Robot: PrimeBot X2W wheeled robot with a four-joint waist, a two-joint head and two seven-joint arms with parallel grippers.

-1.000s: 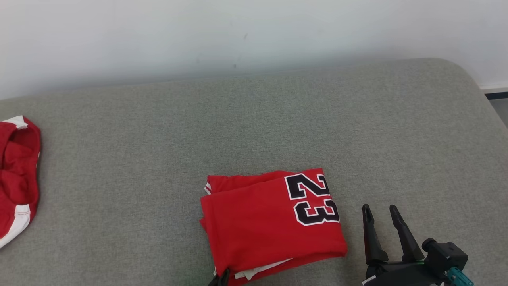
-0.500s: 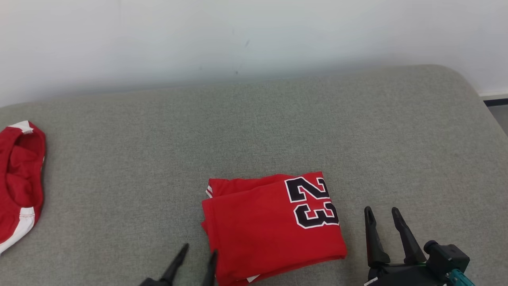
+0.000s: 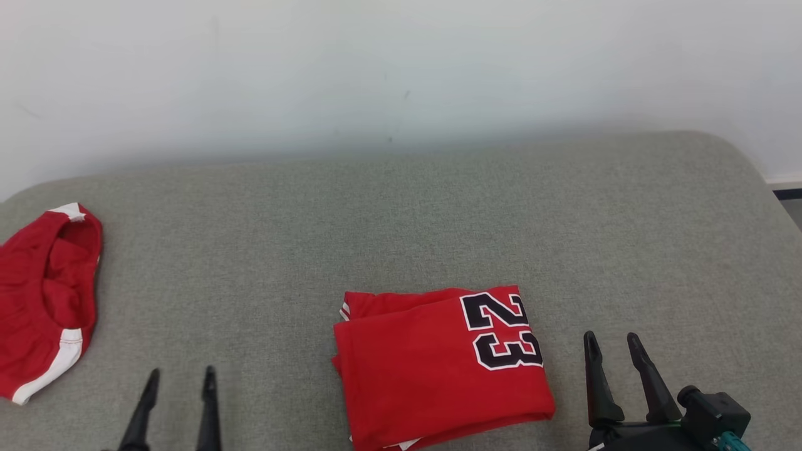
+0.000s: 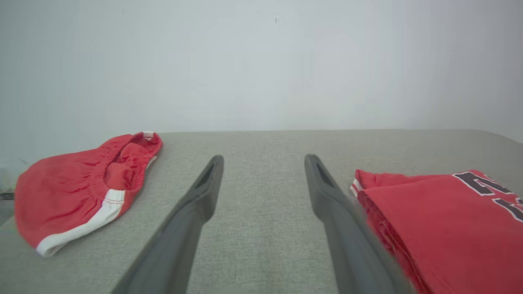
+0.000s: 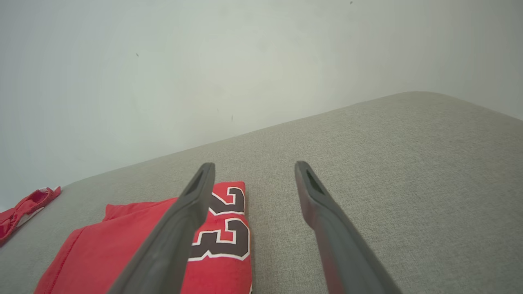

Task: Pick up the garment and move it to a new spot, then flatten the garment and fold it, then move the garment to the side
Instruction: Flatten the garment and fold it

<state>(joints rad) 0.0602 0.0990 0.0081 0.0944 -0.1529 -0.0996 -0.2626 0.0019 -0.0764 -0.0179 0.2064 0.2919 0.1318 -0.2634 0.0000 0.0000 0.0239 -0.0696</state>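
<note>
You'll find the garment folded into a flat red rectangle at the near side of the grey pad, right of centre. Its black, white-edged 23 sits at the right end, and white trim peeks out at the far-left corner.

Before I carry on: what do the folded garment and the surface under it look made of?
The folded garment looks like soft matte red knit, possibly polyester: limp folds, black numerals edged white. The surface looks like grey woven upholstery, matte, with visible coarse weave; probably padded, judging by its rounded corner.
</note>
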